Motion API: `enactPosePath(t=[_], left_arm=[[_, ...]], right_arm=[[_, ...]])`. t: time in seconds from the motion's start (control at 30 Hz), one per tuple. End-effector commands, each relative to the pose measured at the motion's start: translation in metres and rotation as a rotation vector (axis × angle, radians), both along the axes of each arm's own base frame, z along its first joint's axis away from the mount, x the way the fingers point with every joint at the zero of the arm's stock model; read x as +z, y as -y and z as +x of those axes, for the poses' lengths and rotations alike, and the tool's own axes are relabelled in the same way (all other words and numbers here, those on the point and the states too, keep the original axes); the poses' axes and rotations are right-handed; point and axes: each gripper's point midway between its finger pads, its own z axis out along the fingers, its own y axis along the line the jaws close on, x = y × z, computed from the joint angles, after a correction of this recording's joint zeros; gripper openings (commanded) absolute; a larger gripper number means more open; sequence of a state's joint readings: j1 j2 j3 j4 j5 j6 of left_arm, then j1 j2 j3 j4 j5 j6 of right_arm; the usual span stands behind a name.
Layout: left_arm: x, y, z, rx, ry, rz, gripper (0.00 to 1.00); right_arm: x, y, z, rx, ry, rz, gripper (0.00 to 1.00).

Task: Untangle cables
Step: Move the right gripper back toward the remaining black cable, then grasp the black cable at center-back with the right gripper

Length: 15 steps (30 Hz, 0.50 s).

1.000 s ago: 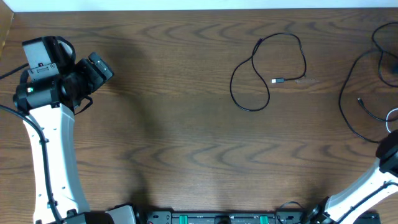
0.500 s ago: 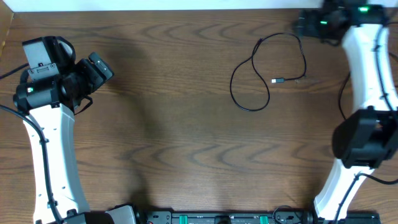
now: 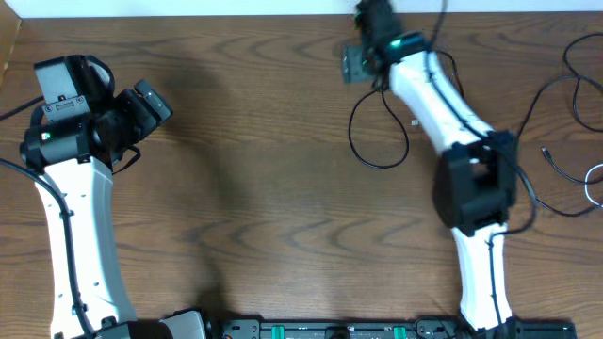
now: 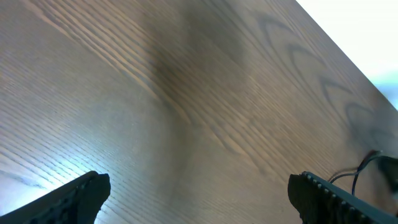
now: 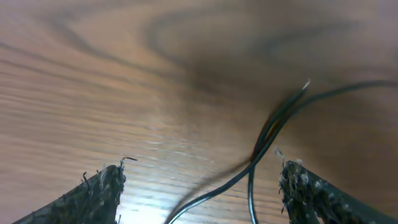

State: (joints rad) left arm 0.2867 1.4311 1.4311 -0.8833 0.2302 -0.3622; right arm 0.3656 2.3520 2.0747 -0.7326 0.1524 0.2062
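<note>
A black cable (image 3: 363,151) lies in a loop at the back middle of the table, its small plug (image 3: 415,122) inside the loop. My right gripper (image 3: 354,64) is open just above the loop's top end. In the right wrist view the open fingers (image 5: 205,190) straddle two crossing strands of this cable (image 5: 273,134) without touching them. A second black cable (image 3: 524,151) and a white cable (image 3: 593,182) lie at the far right. My left gripper (image 3: 154,102) is open and empty at the far left, over bare wood (image 4: 199,199).
The right arm's white links (image 3: 443,104) stretch across the looped cable's right side and hide part of it. The table's back edge (image 3: 236,15) is close behind the right gripper. A black rail (image 3: 330,330) runs along the front edge.
My right arm has swung from the far right edge to the back, then leftward, and its gripper is now over the looped black cable. The left arm has not moved.
</note>
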Motion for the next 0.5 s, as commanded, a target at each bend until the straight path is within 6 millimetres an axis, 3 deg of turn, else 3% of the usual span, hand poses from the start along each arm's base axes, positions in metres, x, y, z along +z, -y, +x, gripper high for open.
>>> enactPosePath(t=[0.0, 0.27, 0.47], left_arm=[[-0.006, -0.001, -0.001, -0.007, -0.018, 0.005, 0.96], [-0.007, 0.0, -0.003, -0.007, -0.027, 0.003, 0.96], [-0.007, 0.0, -0.004, -0.007, -0.028, 0.003, 0.96]], right_arm=[[-0.015, 0.017, 0.004, -0.125, 0.025, -0.108, 0.77], [-0.05, 0.026, -0.007, -0.259, -0.047, -0.094, 0.65], [-0.073, 0.037, -0.014, -0.337, -0.104, -0.08, 0.63]])
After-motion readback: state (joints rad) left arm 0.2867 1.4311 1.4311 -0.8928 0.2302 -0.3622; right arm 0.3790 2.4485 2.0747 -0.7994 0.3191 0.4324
